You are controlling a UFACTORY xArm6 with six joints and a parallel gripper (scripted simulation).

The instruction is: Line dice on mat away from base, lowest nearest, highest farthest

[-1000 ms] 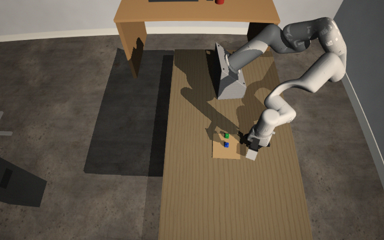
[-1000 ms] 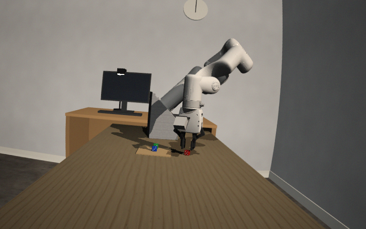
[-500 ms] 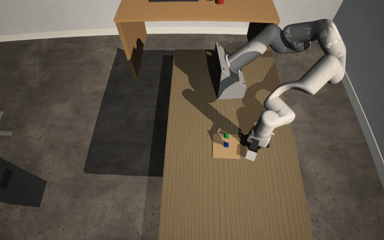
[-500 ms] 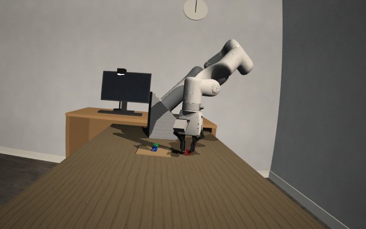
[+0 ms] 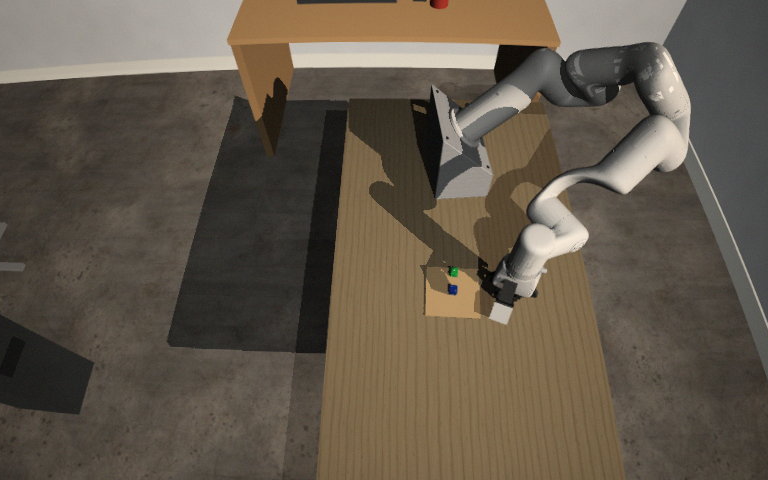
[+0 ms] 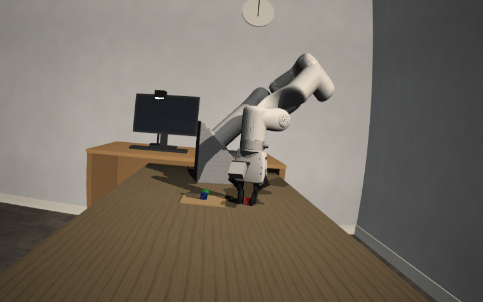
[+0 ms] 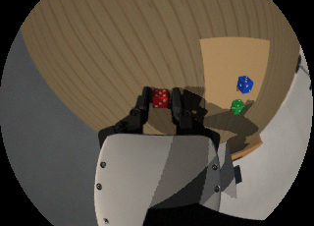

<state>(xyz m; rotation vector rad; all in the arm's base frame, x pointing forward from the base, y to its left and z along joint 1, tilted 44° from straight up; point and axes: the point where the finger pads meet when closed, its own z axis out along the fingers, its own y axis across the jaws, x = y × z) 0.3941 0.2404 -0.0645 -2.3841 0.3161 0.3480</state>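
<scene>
Wood-grained and long, the worktop [image 6: 184, 254] runs from near to far under grey walls, with a paler desk [image 6: 124, 156] and dark flat monitor [image 6: 166, 114] beyond it; a thin tan square mat [image 5: 439, 303] lies flat on the planks, and on it sit two small cubes, the green die [image 5: 453, 271] farther and the blue die [image 5: 452, 289] nearer, just beside each other and apart; the red die [image 6: 246, 201] rests on the bare wood just right of the mat's edge; the smooth white arm [image 6: 274, 112] bends down from a grey wedge-shaped base [image 6: 210, 156], and its boxy hand [image 6: 246, 197] points straight down; the dark fingers stand part-spread on either side of the red die, low at the worktop, with the cube between them and not pinched; the wrist view shows a sliver of gap beside the die, though I cannot tell whether a pad touches it.
</scene>
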